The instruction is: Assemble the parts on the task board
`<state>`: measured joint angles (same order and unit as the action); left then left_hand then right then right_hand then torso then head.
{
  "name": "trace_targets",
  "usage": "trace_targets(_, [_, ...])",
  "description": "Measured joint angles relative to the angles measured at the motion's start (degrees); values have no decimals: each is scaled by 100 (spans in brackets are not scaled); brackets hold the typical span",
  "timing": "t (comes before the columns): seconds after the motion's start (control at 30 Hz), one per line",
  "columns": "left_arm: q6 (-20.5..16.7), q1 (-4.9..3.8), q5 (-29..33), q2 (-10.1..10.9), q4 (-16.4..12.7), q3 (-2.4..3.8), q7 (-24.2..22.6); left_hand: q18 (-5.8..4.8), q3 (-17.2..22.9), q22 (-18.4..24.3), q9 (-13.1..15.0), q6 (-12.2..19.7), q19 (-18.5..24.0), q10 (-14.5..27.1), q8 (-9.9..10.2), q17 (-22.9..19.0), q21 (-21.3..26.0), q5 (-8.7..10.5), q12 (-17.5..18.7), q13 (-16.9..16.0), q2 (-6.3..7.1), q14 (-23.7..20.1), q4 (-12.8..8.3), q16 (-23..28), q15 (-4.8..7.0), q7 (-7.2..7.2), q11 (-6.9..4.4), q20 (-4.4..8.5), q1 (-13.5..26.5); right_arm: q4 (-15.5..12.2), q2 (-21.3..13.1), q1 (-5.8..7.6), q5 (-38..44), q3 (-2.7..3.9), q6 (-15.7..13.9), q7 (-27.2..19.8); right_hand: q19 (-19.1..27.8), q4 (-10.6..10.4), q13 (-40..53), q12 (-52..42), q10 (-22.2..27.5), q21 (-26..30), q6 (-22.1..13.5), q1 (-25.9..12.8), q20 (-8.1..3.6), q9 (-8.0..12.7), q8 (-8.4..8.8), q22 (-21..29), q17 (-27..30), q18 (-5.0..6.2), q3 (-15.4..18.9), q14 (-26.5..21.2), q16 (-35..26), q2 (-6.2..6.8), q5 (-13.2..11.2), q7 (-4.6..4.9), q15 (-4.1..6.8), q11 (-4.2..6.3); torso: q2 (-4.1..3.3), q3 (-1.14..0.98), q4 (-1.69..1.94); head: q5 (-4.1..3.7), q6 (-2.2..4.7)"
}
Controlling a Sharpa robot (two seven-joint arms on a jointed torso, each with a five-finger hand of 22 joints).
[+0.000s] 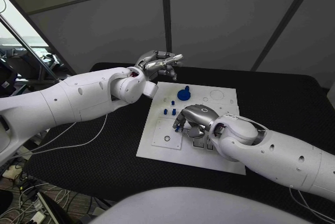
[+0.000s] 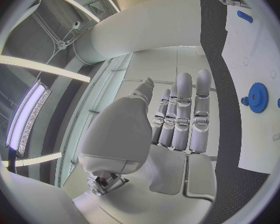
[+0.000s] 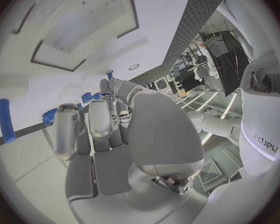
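Much bare black table (image 1: 279,96) is seen around the white task board (image 1: 220,158), which lies at its middle. One blue gear (image 1: 183,94), a small blue piece against it and three small blue pegs (image 1: 173,103) are counted on the board. The left hand (image 1: 159,61) is raised beyond the far edge, fingers straight and together, empty. The right hand (image 1: 194,118) is lowered over the board's middle, fingers curled; a small blue peg is held at the fingertips.

Beyond my black table (image 1: 279,98) stand grey wall panels (image 1: 216,25) split by dark seams. Left of the table, a bright window (image 1: 21,25) and dark equipment; below its left edge, cables (image 1: 28,195) tangle on the floor.
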<state>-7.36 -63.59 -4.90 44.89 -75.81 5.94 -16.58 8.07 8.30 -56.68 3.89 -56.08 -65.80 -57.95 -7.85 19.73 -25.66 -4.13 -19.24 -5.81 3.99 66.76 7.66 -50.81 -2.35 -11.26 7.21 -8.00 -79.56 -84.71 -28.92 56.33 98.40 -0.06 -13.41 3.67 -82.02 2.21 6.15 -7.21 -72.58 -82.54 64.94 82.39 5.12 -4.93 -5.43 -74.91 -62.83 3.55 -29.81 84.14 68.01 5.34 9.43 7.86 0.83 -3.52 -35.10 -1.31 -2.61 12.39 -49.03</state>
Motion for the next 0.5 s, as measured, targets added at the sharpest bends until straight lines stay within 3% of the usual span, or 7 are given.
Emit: trace_targets(0.5, [8, 0, 4, -7, 13, -1, 28, 1, -15, -1, 0, 0, 0, 0, 0, 0, 0, 0, 0, 0, 0, 0, 16, 0, 0, 0, 0, 0, 0, 80, 65, -16, 41, -10, 95, 23, 0, 1, 0, 4, 0, 0, -10, -61, 0, 1, 16, 0, 22, 0, 1, 0, 0, -1, -2, -10, 0, 0, 0, 2, 1, 20, -32])
